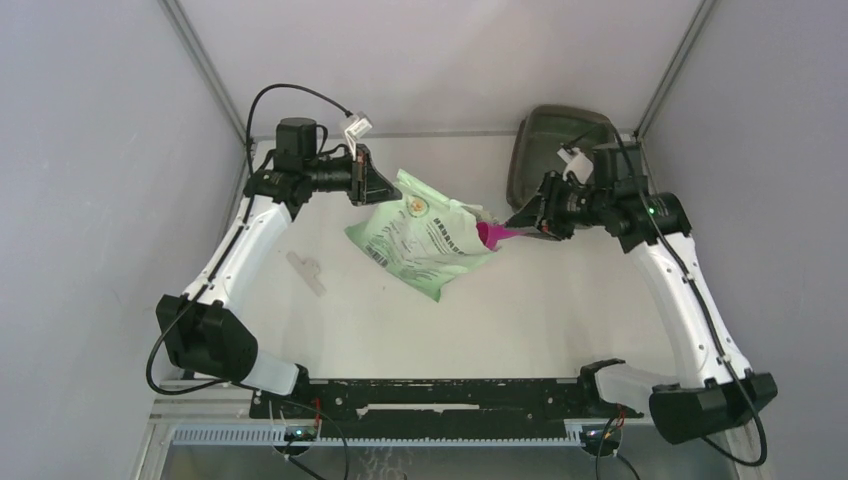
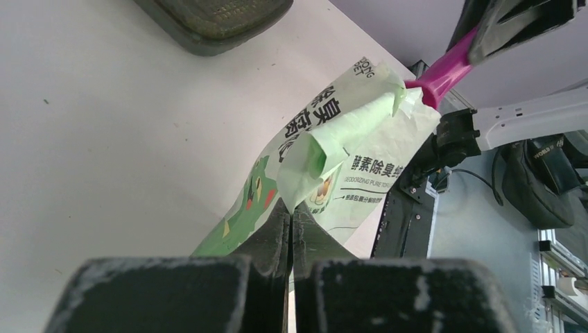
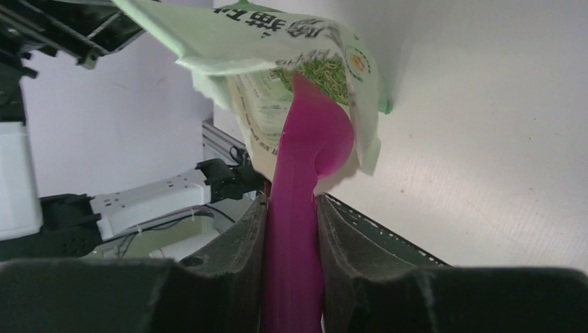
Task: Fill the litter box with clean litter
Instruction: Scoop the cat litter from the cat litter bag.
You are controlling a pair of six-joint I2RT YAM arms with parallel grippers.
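The litter box sits at the upper right of the top view, behind the right arm. At centre, the left gripper is pinched tight on an edge of the green litter bag, holding its mouth up. The right gripper clamps the handle of the magenta scoop, whose bowl sits in the mouth among clean litter. Scooping seems to be the step in hand. The next move probably calls for pushing the scoop deeper into the bag to scoop up litter.

Top external looks down over the surface; close, opposed wrist views share the green bag, the left's also the litter box.
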